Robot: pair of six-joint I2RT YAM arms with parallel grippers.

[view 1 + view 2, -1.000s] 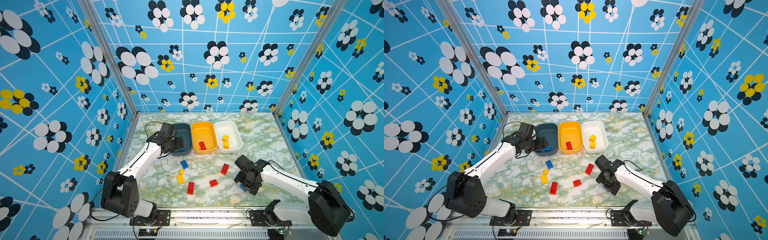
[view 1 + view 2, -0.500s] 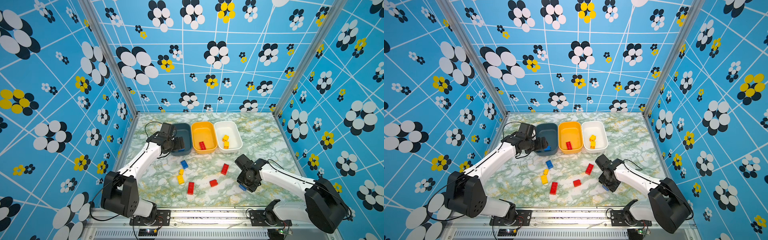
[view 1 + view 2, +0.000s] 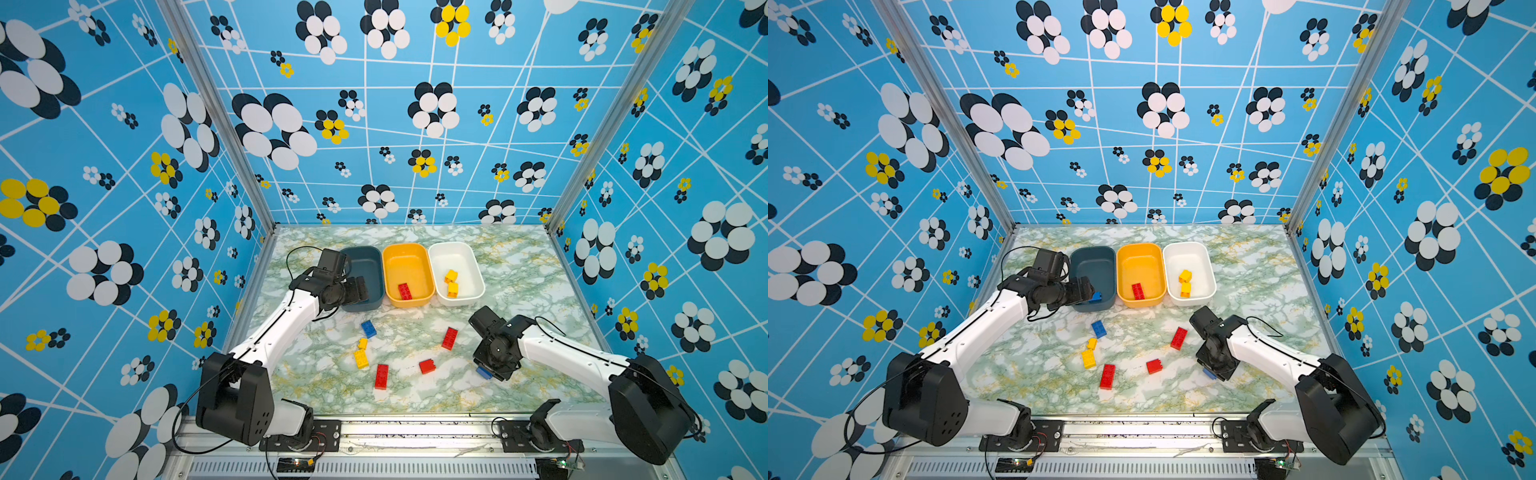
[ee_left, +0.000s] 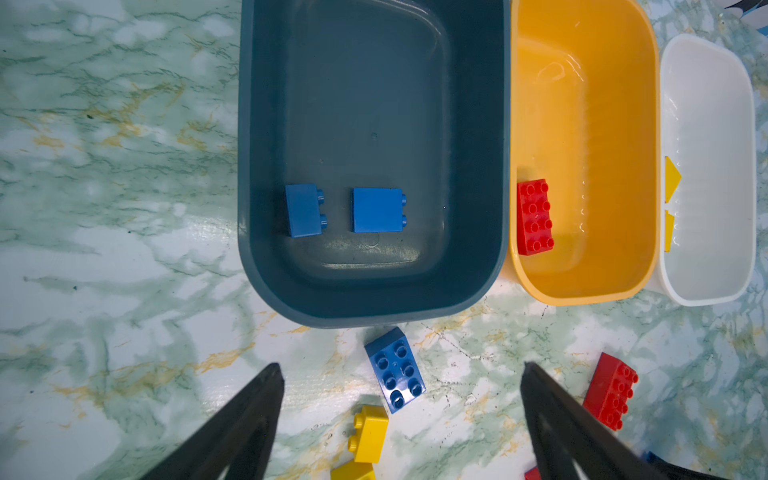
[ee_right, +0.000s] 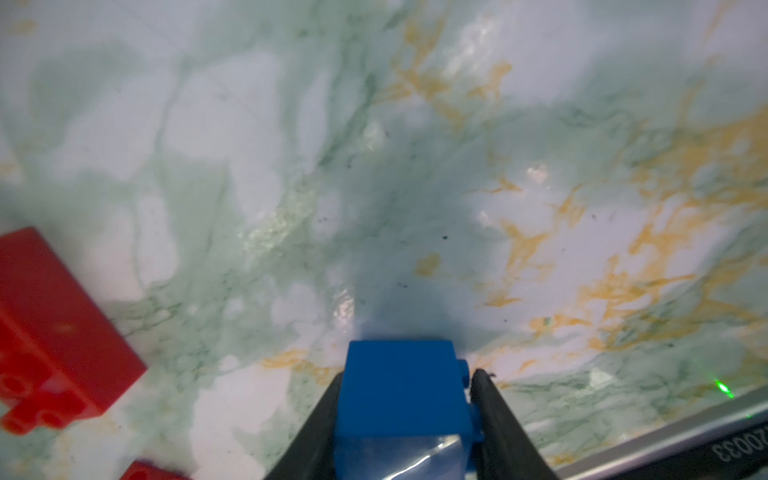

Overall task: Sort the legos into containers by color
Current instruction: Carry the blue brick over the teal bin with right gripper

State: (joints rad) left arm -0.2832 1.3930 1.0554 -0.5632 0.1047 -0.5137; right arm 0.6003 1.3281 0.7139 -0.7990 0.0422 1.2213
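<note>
Five studded plastic bricks (image 4: 377,210) sit sorted in three shallow plastic tubs (image 3: 407,266); six wait on the marbled counter (image 3: 519,266) (three red). The right tool (image 5: 408,376) grips a blue brick (image 5: 399,407), and the left tool (image 4: 400,368) hangs open.

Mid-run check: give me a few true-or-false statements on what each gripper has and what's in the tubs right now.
1. The right gripper is shut on a blue brick. True.
2. The left gripper holds a yellow brick. False: its fingers stand open and empty.
3. The teal tub holds two blue bricks. True.
4. The orange tub is empty. False: one red brick lies in it.
5. Three red bricks lie loose on the table. True.
</note>
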